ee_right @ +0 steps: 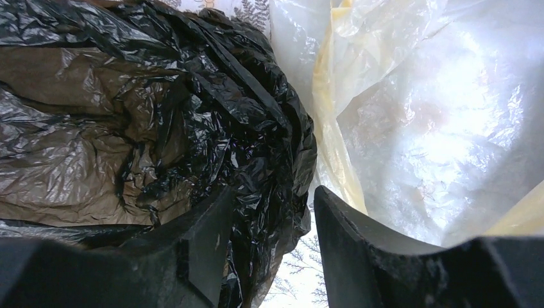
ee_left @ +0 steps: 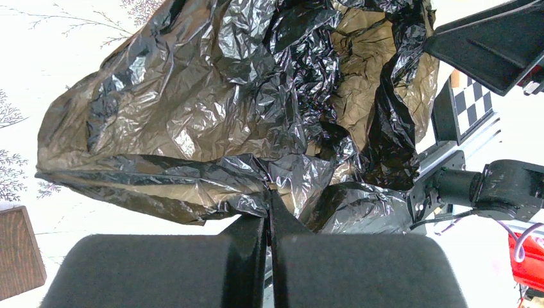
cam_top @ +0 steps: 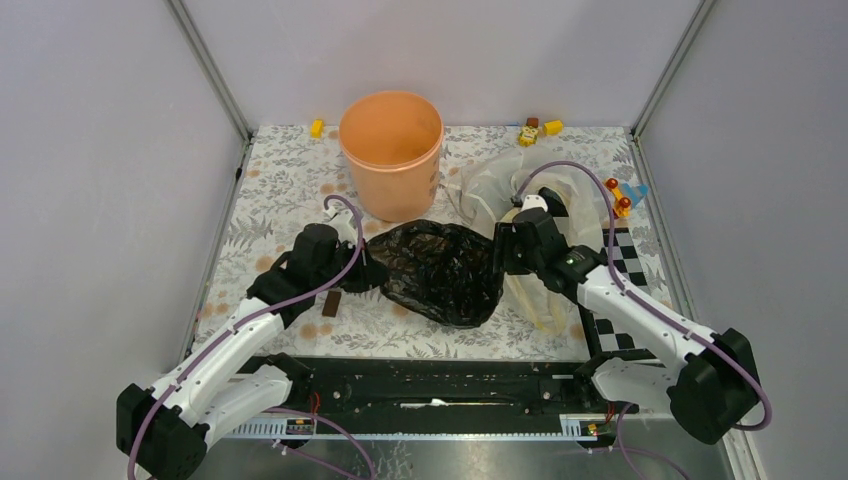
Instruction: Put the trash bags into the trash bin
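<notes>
A crumpled black trash bag (cam_top: pixel 445 270) lies on the floral table between my two arms; it fills the left wrist view (ee_left: pixel 244 109) and shows in the right wrist view (ee_right: pixel 147 128). My left gripper (cam_top: pixel 372 268) is shut on the bag's left edge (ee_left: pixel 268 199). My right gripper (cam_top: pixel 502 255) is open, its jaws astride the bag's right edge (ee_right: pixel 272 205). A translucent white-yellow trash bag (cam_top: pixel 510 190) lies behind the right arm and shows in the right wrist view (ee_right: pixel 436 128). The peach-orange trash bin (cam_top: pixel 391 152) stands upright at the back, apart from both grippers.
A small brown block (cam_top: pixel 332 303) lies by the left arm, and shows in the left wrist view (ee_left: pixel 19 247). Small yellow and brown toys (cam_top: pixel 535 129) sit at the back edge, one yellow piece (cam_top: pixel 317 128) left of the bin. Coloured toys (cam_top: pixel 622 195) and a checkerboard (cam_top: pixel 625 262) lie at the right.
</notes>
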